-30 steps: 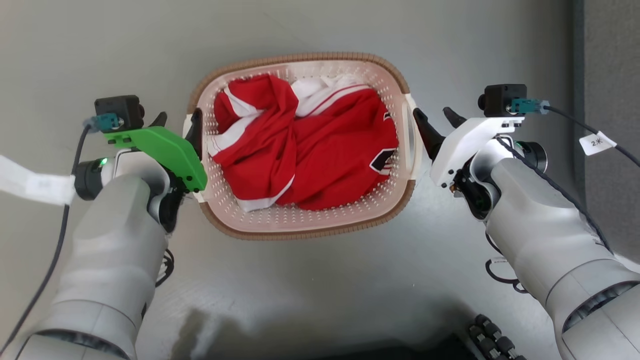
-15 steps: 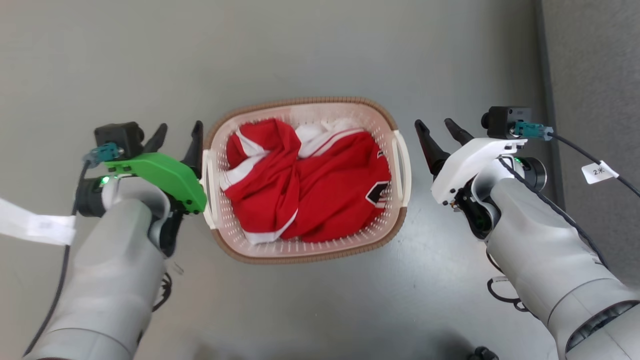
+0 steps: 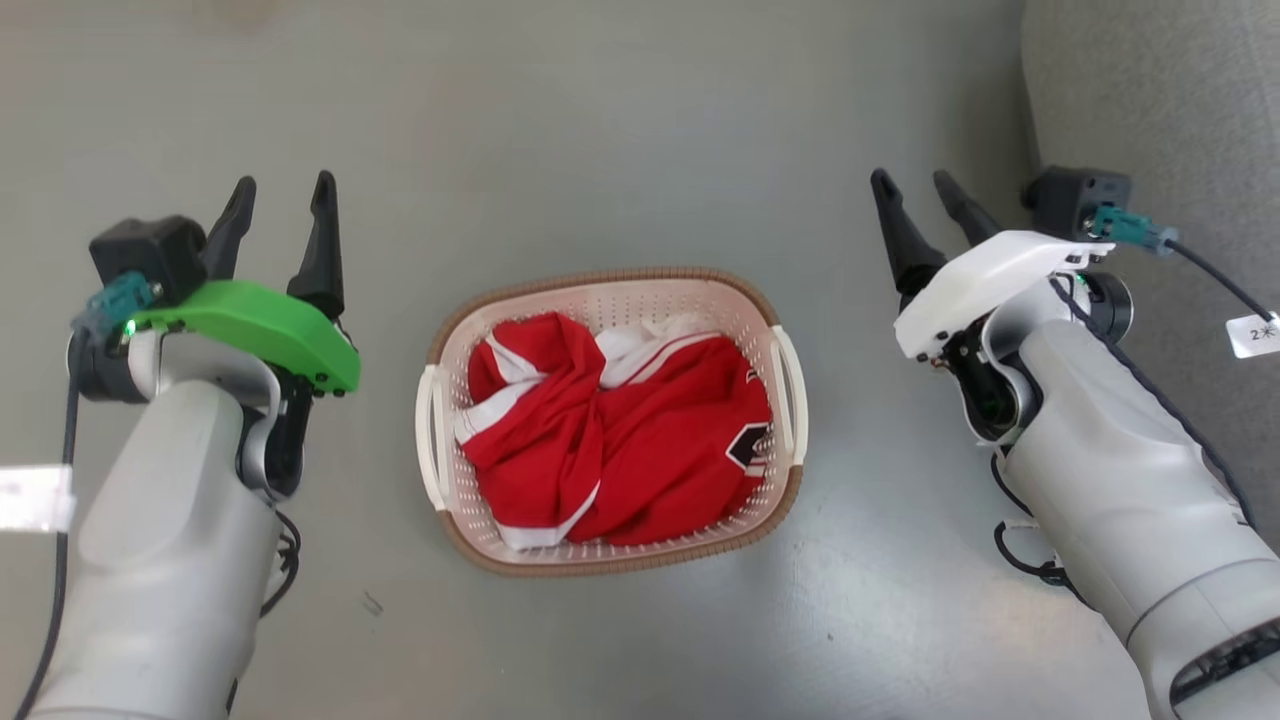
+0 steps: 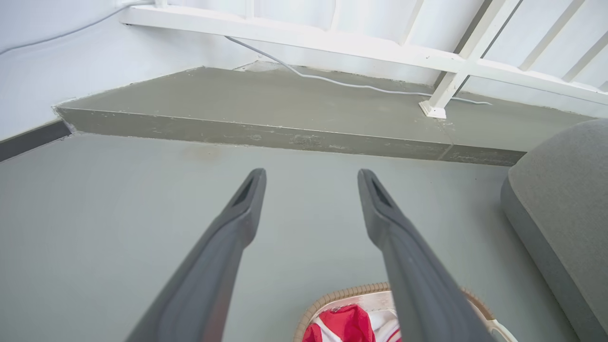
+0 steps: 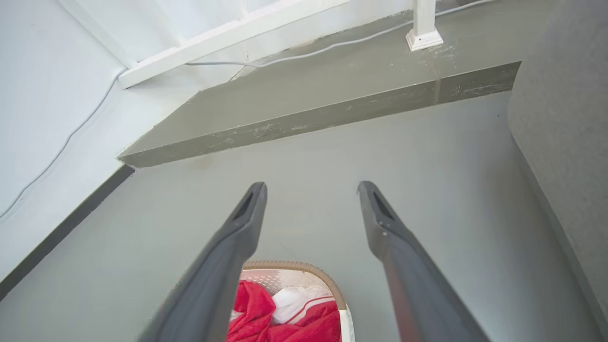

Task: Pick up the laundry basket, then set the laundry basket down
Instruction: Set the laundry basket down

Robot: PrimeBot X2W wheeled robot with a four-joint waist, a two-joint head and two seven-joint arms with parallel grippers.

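The laundry basket [image 3: 600, 290] stands on the grey floor between my arms, cream-white with a brown woven rim and a white handle on each side, holding red and white clothes [image 3: 620, 440]. My left gripper [image 3: 283, 195] is open, raised well to the left of the basket and apart from it. My right gripper [image 3: 918, 190] is open too, off to the basket's right and clear of its handle. Part of the basket's rim [image 4: 332, 297] lies below my left gripper [image 4: 311, 178] in the left wrist view, and the rim [image 5: 294, 266] sits between the fingers of my right gripper [image 5: 311, 190] in the right wrist view.
A grey upholstered seat [image 3: 1150, 90] lies at the right. Ahead, a low concrete step [image 4: 285, 133] runs across, with a white railing post [image 4: 434, 107] and a cable [image 4: 361, 85] on it. White walls [image 5: 47, 95] close the left side.
Both grippers have drawn away from the basket's handles and outward. The basket looks smaller and lower in the picture; the head camera has risen.
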